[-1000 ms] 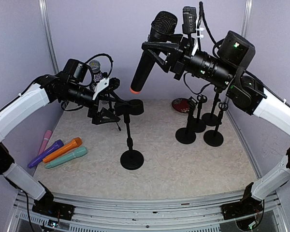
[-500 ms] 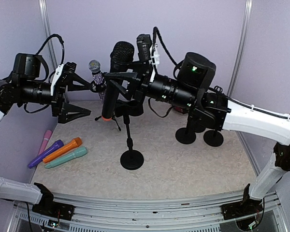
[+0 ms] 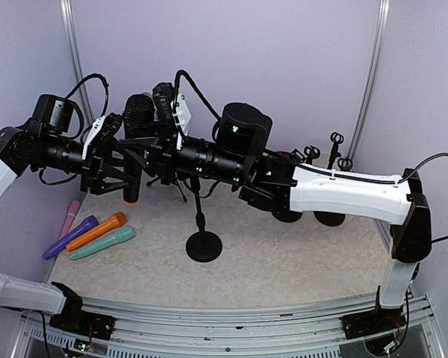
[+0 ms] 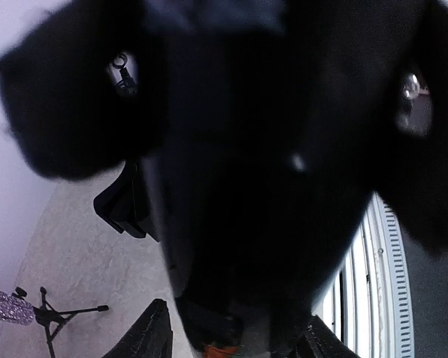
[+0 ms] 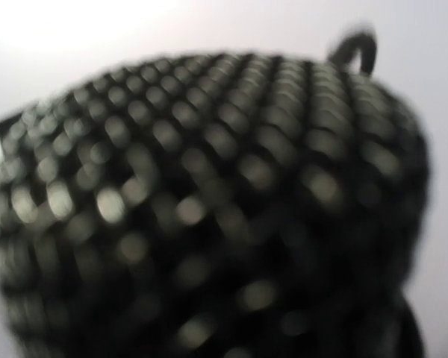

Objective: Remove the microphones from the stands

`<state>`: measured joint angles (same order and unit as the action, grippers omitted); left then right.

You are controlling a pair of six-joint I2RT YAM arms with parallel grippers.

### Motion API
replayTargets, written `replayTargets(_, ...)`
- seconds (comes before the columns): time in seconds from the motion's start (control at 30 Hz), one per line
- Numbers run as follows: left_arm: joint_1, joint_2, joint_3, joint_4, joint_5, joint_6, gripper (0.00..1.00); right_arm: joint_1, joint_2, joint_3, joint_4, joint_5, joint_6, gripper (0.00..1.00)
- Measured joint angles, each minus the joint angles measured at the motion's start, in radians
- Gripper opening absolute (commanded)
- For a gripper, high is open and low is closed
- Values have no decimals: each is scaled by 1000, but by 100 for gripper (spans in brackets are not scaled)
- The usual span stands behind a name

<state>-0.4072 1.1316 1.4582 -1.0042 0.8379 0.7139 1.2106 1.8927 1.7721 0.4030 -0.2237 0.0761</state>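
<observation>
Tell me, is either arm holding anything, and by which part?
The right pincer holds the black microphone just below its mesh head. The left pincer sits around its handle; whether it grips cannot be told.

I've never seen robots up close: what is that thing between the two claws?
A black mesh-headed microphone with an orange tip, upright between the left gripper and the right gripper that holds it, shown in the top view.

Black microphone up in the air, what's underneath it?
Under the black mesh-headed microphone, below its orange end, is bare speckled beige mat. The four coloured microphones (pink, purple, orange, teal) lie beside that spot, nearer the front. The left gripper hides the middle of its handle.
</observation>
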Motion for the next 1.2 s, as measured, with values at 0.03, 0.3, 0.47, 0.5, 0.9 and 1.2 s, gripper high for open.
replayTargets(0.03, 6, -3, -5, 0, 6, -2, 40, 0, 5, 12, 6, -1, 1, 0)
replayTargets(0.3, 34, -31, -48, 35, 55, 4, 0, 2, 28, 65, -11, -4, 14, 73)
replayTargets(0.47, 78, -41, -100, 46, 51, 21, 0, 0, 10, 32, -26, 24, -10, 88)
replayTargets(0.5, 100, -44, -109, 45, 49, 31, 0, -3, -3, 14, -40, 31, -15, 89)
replayTargets(0.9, 335, -110, -496, 47, -192, 228, 0, -99, -311, -234, -230, 150, -35, 86)
replayTargets(1.2, 378, -133, -848, 199, -497, 303, 0, -122, -452, -541, -234, 284, 35, 72)
